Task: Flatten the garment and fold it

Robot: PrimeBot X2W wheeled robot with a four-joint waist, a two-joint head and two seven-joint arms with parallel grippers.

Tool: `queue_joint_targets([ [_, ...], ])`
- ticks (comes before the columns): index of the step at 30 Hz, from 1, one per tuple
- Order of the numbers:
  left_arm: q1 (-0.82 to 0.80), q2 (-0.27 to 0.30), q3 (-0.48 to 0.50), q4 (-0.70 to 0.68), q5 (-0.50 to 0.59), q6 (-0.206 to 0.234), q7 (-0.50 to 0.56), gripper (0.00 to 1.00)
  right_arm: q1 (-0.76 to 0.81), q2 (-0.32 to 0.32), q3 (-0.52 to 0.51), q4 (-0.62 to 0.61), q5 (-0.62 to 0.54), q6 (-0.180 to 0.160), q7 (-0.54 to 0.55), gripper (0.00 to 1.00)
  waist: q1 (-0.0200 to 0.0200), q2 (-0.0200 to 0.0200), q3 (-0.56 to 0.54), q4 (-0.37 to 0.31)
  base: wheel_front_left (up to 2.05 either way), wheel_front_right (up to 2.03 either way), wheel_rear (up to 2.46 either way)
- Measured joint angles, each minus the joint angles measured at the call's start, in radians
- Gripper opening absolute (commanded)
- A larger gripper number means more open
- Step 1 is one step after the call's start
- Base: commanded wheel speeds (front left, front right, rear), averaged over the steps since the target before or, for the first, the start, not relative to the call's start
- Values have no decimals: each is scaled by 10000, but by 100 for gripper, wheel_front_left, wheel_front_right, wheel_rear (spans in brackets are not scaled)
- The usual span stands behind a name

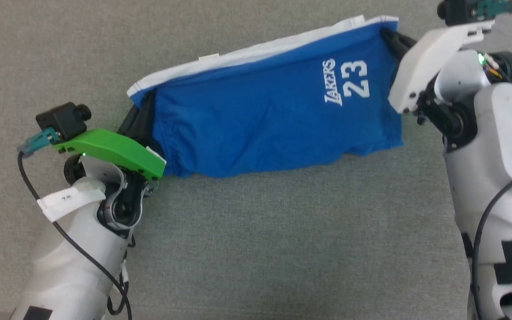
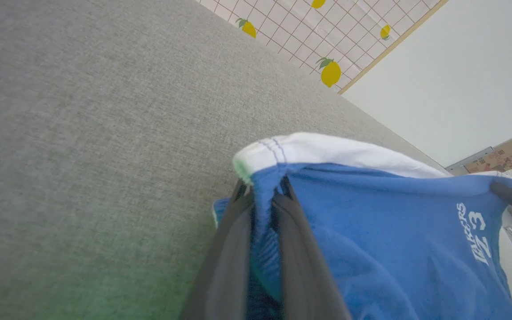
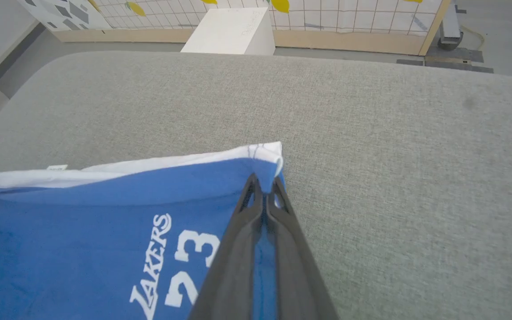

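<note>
The garment (image 1: 265, 111), bright blue shorts with a white stripe and white "LAKERS 23" print, is stretched between both arms above a grey surface. My left gripper (image 1: 142, 106) is shut on its left corner; the left wrist view shows blue cloth (image 2: 371, 231) pinched between the dark fingers (image 2: 300, 249) of that left gripper (image 2: 262, 191). My right gripper (image 1: 389, 35) is shut on the upper right corner. In the right wrist view the right gripper (image 3: 262, 182) clamps the cloth (image 3: 82, 231) just below the white trim. The lower edge of the shorts hangs loose and wrinkled.
The grey fabric surface (image 1: 256, 249) spreads wide on all sides of the shorts. Beyond its far edge stand a white box (image 3: 234, 29) and a tiled wall with yellow lemon prints (image 2: 329, 71).
</note>
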Motion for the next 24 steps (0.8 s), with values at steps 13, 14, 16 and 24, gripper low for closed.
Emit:
queue_joint_targets([
  [13, -307, 40, 65, -412, -38, -17, 113, 0, -1431, 136, 21, 2199, -905, 0, -326, 0, 0, 0, 760, 196, 0, 0, 0],
  [14, -313, 44, 63, -418, -82, -2, 203, 11, -1441, 138, 46, 2307, -903, 0, -320, 0, 0, 0, 776, 212, 0, 0, 0],
  [16, -358, 63, 42, -430, -134, 10, 372, 88, -1495, 144, 134, 2518, -744, -2, -349, 53, 0, 0, 782, 240, 0, 0, 0],
  [24, -281, 71, -2, -410, -226, 196, 631, 100, -1589, 165, 727, 2913, 17, -2, -974, 100, 0, 0, 501, 214, 0, 0, 0],
])
